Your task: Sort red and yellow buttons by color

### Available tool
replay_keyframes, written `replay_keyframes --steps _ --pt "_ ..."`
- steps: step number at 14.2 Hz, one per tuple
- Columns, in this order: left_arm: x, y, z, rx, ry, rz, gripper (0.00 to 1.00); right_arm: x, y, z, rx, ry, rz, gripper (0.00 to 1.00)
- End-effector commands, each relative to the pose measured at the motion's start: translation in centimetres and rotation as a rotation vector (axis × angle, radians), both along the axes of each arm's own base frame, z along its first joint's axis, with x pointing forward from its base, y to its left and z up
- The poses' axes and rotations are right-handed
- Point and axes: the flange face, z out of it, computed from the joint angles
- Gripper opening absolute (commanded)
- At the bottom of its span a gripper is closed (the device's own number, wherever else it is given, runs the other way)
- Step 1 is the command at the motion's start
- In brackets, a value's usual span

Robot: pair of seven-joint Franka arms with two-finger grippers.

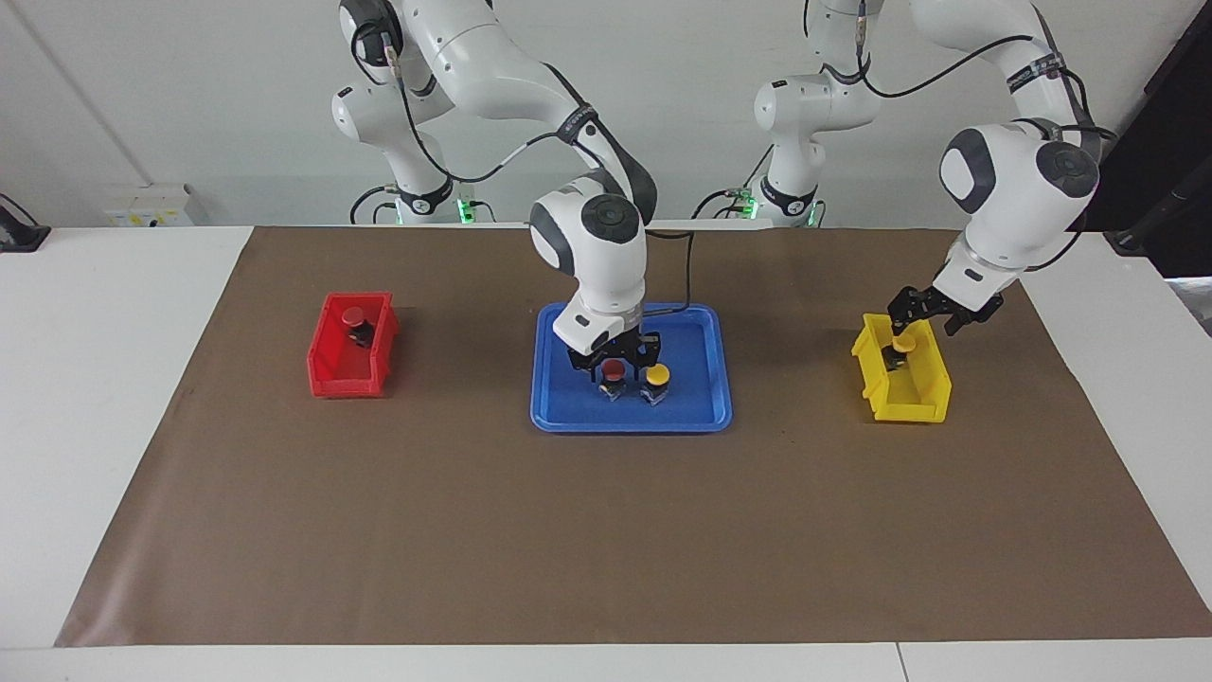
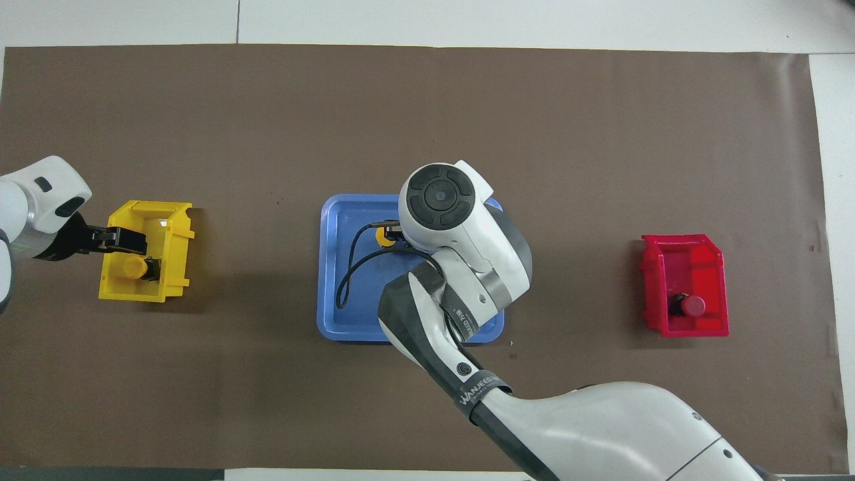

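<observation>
From the facing view, I see my right gripper low over the blue tray in the middle of the desk, its fingers spread wide around the red button, with a yellow button just beside it; my left gripper is at the yellow bin near the left arm's end of the desk, open above another yellow button, and a second red button sits in the red bin near the right arm's end. From the overhead view, the right arm hides most of the tray, only a bit of the tray's yellow button peeks out, the other yellow button is inside the yellow bin, and the red button lies in the red bin.
</observation>
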Motion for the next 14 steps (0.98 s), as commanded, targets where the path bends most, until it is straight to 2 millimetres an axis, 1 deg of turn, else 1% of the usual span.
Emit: replay_keyframes --steps 1,2,3,4,5,6,7,8,9,10,11,12,13,14 --pt "0.5 -7.5 3.4 0.018 0.011 0.074 0.98 -0.9 -0.6 0.3 -0.004 -0.006 0.006 0.61" --pt "0.5 -11.1 4.0 0.003 0.005 0.119 0.98 -0.9 -0.6 0.3 -0.005 -0.005 0.006 0.54" --pt "0.3 -13.9 4.4 -0.022 -0.006 0.156 0.98 -0.8 -0.7 0.3 -0.005 -0.005 0.004 0.49" --pt "-0.1 -16.5 4.6 -0.038 -0.007 0.181 0.98 -0.6 -0.9 0.4 -0.003 -0.006 0.002 0.39" --pt "-0.5 -19.5 4.6 -0.045 -0.009 0.195 0.98 -0.5 -0.8 0.4 -0.002 -0.007 0.0 0.32" --pt "-0.9 -22.7 4.1 -0.044 -0.007 0.211 0.98 -0.4 -0.8 0.6 -0.001 -0.006 -0.001 0.27" --pt "-1.0 -25.1 3.5 -0.043 -0.008 0.227 0.98 -0.2 -0.9 0.9 0.0 -0.007 -0.002 0.24" --pt "-1.0 -27.1 3.1 -0.045 -0.011 0.237 0.98 0.2 -1.5 1.7 -0.003 -0.007 -0.001 0.23" --pt "-0.8 -28.7 2.1 -0.046 -0.014 0.248 0.98 1.2 -3.4 3.6 -0.007 -0.009 0.01 0.22" --pt "-0.8 -30.0 1.6 -0.059 -0.031 0.255 0.98 2.3 -6.5 6.2 -0.004 -0.018 0.014 0.22" --pt "-0.9 -31.4 0.5 -0.065 -0.036 0.271 0.98 3.2 -10.6 9.4 -0.003 -0.022 0.03 0.22" --pt "-0.6 -32.9 -0.8 -0.067 -0.041 0.281 0.98 3.2 -13.7 11.9 -0.011 -0.012 0.072 0.22" --pt "-0.6 -34.3 -2.1 -0.07 -0.042 0.29 0.98 2.9 -16.9 14.3 -0.017 0.004 0.122 0.22" --pt "-0.7 -35.5 -2.9 -0.073 -0.046 0.302 0.98 2.3 -20.5 15.8 -0.027 0.041 0.16 0.22"
